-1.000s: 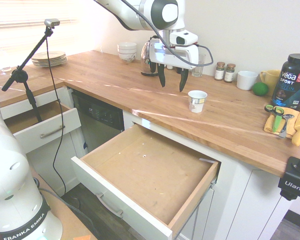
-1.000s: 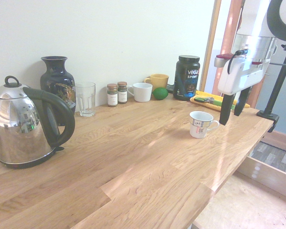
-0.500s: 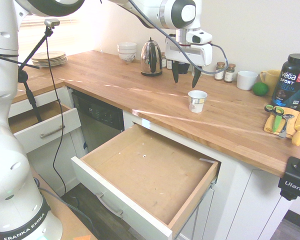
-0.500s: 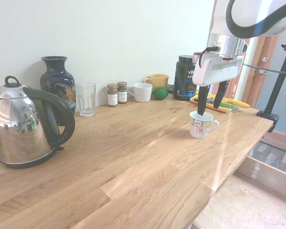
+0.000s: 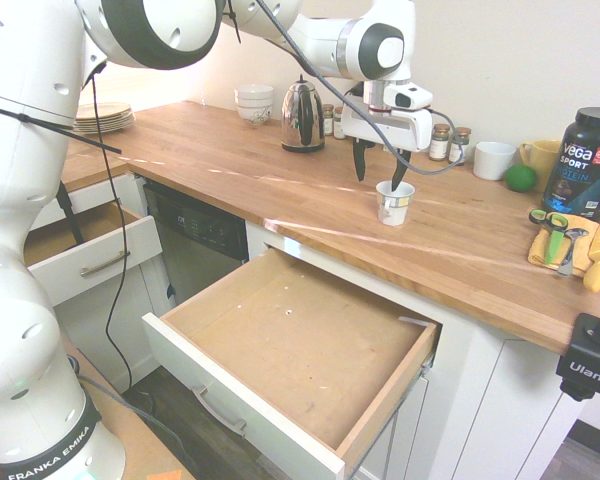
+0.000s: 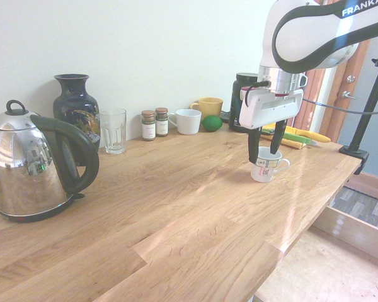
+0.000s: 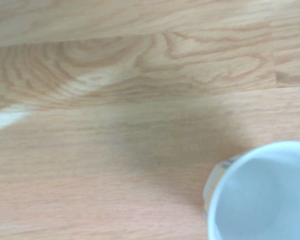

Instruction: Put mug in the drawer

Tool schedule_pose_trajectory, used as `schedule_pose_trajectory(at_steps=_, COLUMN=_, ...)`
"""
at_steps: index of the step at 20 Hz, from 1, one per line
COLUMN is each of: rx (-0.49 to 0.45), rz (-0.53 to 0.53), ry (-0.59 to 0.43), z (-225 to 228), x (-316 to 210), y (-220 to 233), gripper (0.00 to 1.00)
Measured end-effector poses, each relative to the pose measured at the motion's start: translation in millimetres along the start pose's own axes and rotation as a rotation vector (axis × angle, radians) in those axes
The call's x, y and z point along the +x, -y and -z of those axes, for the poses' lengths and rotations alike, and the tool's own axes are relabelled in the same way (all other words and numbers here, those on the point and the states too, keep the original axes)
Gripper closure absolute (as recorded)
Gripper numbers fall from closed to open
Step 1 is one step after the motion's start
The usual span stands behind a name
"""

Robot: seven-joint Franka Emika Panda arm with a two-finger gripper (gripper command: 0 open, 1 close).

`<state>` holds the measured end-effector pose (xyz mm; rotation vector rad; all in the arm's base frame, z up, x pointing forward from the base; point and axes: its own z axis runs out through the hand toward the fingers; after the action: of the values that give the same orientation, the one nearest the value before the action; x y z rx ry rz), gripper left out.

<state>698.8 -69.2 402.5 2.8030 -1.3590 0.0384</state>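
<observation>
Mug point(image 5: 393, 206): small, white, printed, tapered; upright on the counter point(image 5: 230, 170), right of centre in the first exterior view, lower right in the wrist view. Its loop handle points right in the second exterior view; mouth up, it presumably offers the rim as an easy grip.

Gripper point(image 6: 263, 154): directed downward at the mug, jaws spread wide, nothing held. In the second exterior view one finger comes down by the rim's left, the other over the mouth; contact cannot be told. Likely purpose: to straddle the wall or body, pending better centring. Closing off-centre could tip the mug.

Drawer point(image 5: 300, 340): wide, wooden-bottomed, lower centre of the first exterior view; pulled out below the counter edge, probably so that the mug can be lowered straight in. Mug not yet inside; task judged at the grasping stage.

Smaller drawer point(image 5: 95, 256): left of the frame, also pulled out; apparently not the one meant.

White cup point(image 5: 494, 160), yellow mug point(image 5: 539, 158), lime point(image 5: 520, 178): upper right, by the wall, well apart from the mug; seemingly set back as bystanders, leaving room for the approach.
</observation>
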Motion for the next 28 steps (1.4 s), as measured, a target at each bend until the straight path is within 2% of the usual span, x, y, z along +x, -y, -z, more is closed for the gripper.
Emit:
schedule_pose_trajectory(at_steps=25, rx=-0.05, rz=0.001, ry=0.05, z=-57, x=3, y=4, gripper=0.0)
schedule_pose_trajectory(at_steps=26, rx=-0.051, rz=0.003, ry=0.051, z=-58, x=3, y=4, gripper=1.0)
schedule_pose_trajectory(at_steps=28, rx=-0.052, rz=0.007, ry=0.052, z=-59, x=4, y=3, gripper=1.0)
